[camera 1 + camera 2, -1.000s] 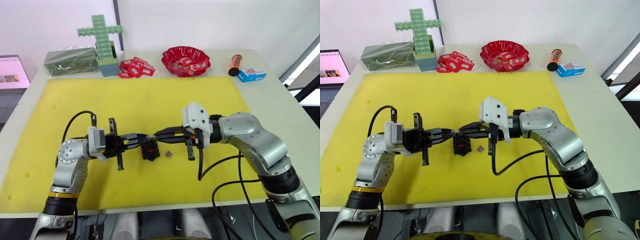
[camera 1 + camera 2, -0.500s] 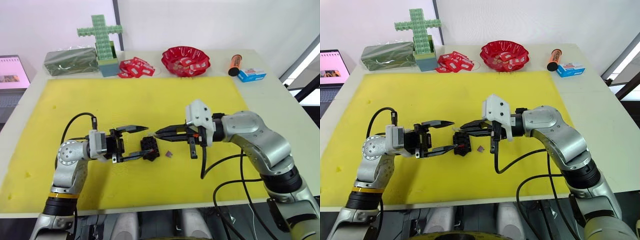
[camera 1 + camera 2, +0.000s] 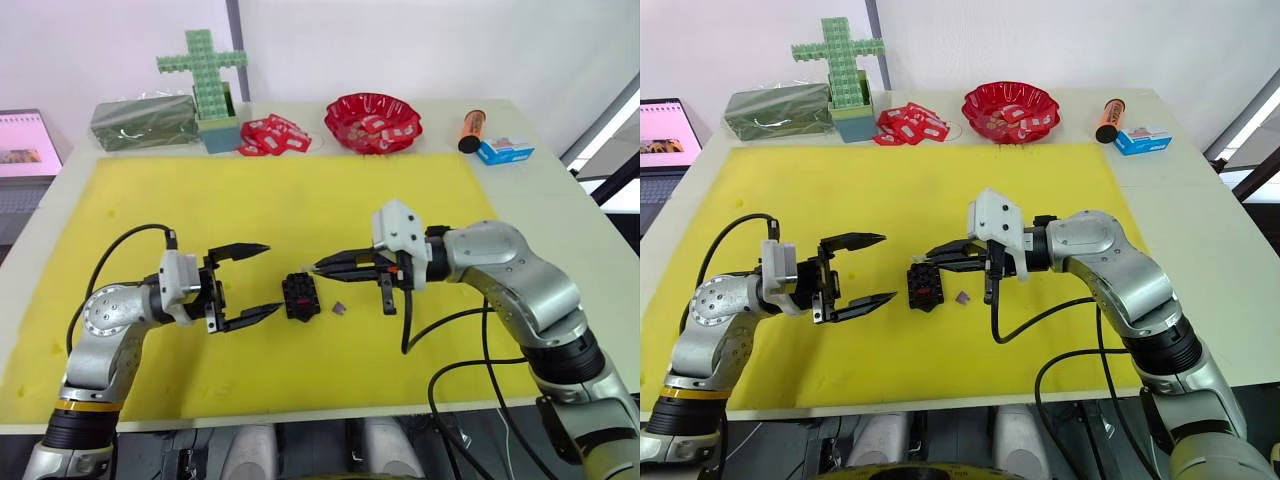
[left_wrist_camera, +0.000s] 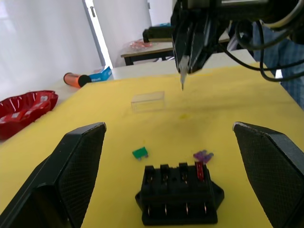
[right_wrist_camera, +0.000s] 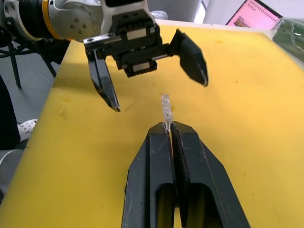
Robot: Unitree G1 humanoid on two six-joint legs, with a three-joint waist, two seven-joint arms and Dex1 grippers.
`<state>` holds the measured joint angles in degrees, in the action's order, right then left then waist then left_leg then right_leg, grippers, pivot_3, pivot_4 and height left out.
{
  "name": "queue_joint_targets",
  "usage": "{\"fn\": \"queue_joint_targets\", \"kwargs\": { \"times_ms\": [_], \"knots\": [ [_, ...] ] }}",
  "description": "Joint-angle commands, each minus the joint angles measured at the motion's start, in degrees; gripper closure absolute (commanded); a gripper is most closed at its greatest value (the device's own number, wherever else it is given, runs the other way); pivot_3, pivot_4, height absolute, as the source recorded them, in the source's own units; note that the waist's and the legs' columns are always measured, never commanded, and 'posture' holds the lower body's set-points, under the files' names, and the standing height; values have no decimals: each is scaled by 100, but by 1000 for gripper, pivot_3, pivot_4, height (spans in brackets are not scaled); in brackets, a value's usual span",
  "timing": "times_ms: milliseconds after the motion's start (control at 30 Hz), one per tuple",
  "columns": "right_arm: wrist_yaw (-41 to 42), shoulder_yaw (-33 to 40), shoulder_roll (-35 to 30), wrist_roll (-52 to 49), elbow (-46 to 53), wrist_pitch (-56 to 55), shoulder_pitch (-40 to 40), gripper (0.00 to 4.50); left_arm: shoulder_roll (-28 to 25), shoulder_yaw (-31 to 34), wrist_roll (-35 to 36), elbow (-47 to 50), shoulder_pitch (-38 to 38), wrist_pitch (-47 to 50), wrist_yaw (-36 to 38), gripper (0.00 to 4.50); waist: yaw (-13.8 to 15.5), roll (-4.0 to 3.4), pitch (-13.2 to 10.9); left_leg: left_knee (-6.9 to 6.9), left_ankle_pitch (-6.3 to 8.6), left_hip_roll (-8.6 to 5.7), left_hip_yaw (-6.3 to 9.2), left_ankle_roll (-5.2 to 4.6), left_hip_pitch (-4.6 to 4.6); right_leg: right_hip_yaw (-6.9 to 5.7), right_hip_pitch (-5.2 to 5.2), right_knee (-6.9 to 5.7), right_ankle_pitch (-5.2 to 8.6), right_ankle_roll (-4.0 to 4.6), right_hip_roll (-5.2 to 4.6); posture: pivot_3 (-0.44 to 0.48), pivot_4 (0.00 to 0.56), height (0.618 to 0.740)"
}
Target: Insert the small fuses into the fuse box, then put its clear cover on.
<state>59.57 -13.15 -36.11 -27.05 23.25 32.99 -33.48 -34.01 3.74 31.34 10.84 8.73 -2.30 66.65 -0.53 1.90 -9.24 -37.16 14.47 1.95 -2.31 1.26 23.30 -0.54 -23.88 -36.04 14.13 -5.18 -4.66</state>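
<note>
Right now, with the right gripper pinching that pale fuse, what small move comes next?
Probably bring the open left gripper back to the fuse to take it. The right gripper is shut on the pale grey fuse, which sticks out past its fingertips just above the box. The left wrist view shows only the red fuse seated, and the left gripper is open, clear of the box.
</note>
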Motion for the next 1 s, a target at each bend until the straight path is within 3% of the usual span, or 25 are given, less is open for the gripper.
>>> {"fn": "queue_joint_targets", "kwargs": {
  "times_ms": [33, 233, 333, 467, 1000],
  "knots": [
    [29, 104, 38, -40, 46, -110, -65, 4500, 0, 90, 369, 455, 74, 338, -153, 11, -9, 0, 0, 1, 0, 0, 1, 0, 0, 0, 0, 0, 0, -1, 1, 0, 150, 740],
    [54, 200, 5, -132, 132, -109, 15, 4500, 92, -4, 446, 584, 7, 377, 9, 11, -9, 0, 0, 2, 0, 0, 1, 0, -1, -1, 0, 0, 0, 0, 3, 0, 150, 740],
    [31, 227, 12, -175, 195, -76, 23, 4500, 150, -52, 525, 551, 68, 414, 124, 631, 0, 0, 0, 1, 0, 0, 0, 0, -1, -1, 0, 0, 0, 0, 2, 0, 150, 740],
    [-7, 233, -3, -210, 273, -46, 41, 4500, 184, -131, 393, 529, 154, 475, 42, 2053, 0, 0, 0, 0, 0, -1, 1, 0, -1, -1, 2, 0, 1, 1, 2, 0, 150, 740],
    [-75, 203, -16, -216, 460, -45, 66, 4500, 266, -285, 448, 582, 285, 635, -1, 2053, -7, 0, 0, 0, 0, -1, 1, 0, -1, -1, 2, 0, 0, 0, 2, 0, 150, 740]
  ]
}}
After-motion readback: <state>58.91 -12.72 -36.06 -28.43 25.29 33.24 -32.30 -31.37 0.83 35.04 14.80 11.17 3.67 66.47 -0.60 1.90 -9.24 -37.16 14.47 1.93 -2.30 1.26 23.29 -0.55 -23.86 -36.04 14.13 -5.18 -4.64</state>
